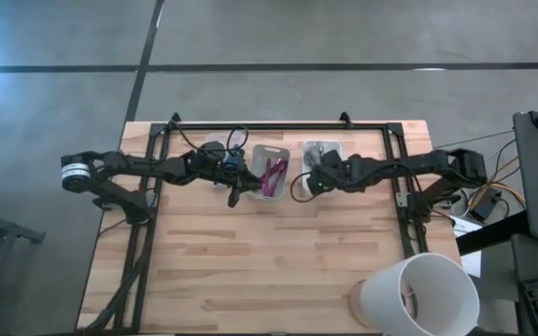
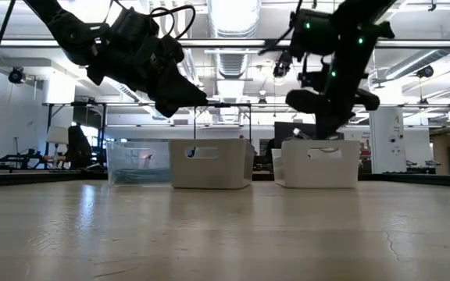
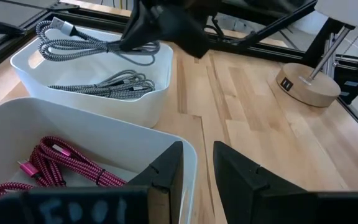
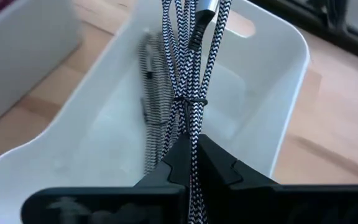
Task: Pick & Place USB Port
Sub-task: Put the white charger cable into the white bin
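My right gripper (image 4: pixel 192 144) is shut on a black-and-white braided USB cable (image 4: pixel 191 68), coiled and tied, above the right white bin (image 1: pixel 323 154). Seen in the left wrist view, the coil (image 3: pixel 73 43) hangs over that bin (image 3: pixel 148 87), where another braided cable (image 3: pixel 104 84) lies on the floor. My left gripper (image 3: pixel 197 168) stands open with nothing between its fingers, above the near rim of the middle bin (image 1: pixel 271 173), which holds pink cables (image 3: pixel 48 165). A wooden lamp base with USB ports (image 3: pixel 306 87) stands on the table at the near right. My right gripper pinches the coiled cable's bundled strands (image 4: pixel 191 127) between its two fingers, just behind the thin tie (image 4: pixel 190 99). Several strands are in the pinch. The fingers slant down from the table's right. The coil hangs ahead of the fingertips over the bin, off the bin's floor.
A clear bin (image 2: pixel 139 164) stands left of the two white ones along the far side. A white lampshade (image 1: pixel 420 291) rises at the near right corner. A black frame (image 1: pixel 395 140) rims the table. Bare wood (image 1: pixel 250 261) lies toward the near edge.
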